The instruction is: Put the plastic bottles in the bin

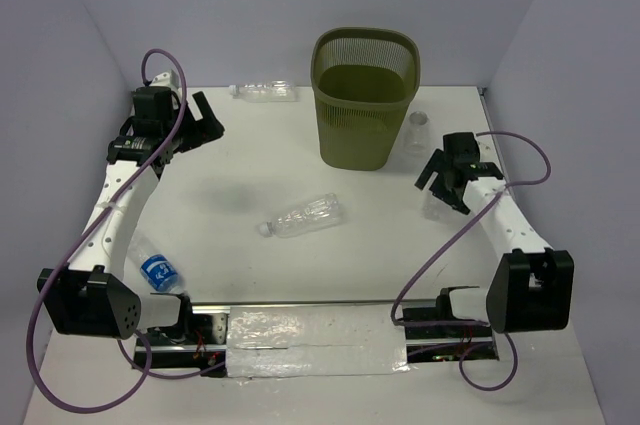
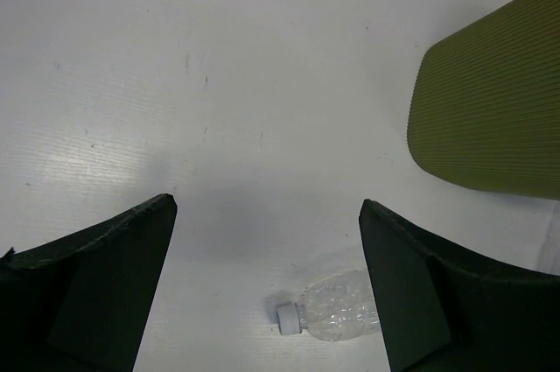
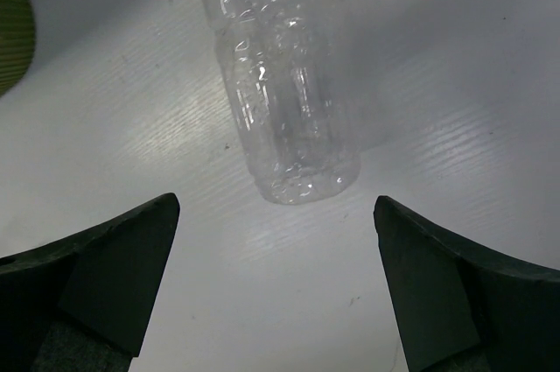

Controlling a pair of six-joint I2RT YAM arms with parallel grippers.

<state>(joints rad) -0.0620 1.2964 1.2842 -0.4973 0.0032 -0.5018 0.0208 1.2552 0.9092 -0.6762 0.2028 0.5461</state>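
Right wrist view: right gripper [image 3: 276,214] jaws spread wide, empty — clear crinkly plastic bottle [image 3: 280,92] dead ahead of the gap, base nearest, long axis running away. Just left of it: olive-green mesh bin [image 1: 362,140]. Also spread and empty: left gripper [image 2: 269,206], well apart — right arm nearer.

The olive-green mesh bin [image 1: 358,130] stands upright. An upright bottle [image 1: 418,132] stands at its three o'clock. A second bottle [image 1: 265,92] lies at ten, a third bottle [image 1: 305,216] at seven, and a blue-labelled bottle [image 1: 157,267] at eight.
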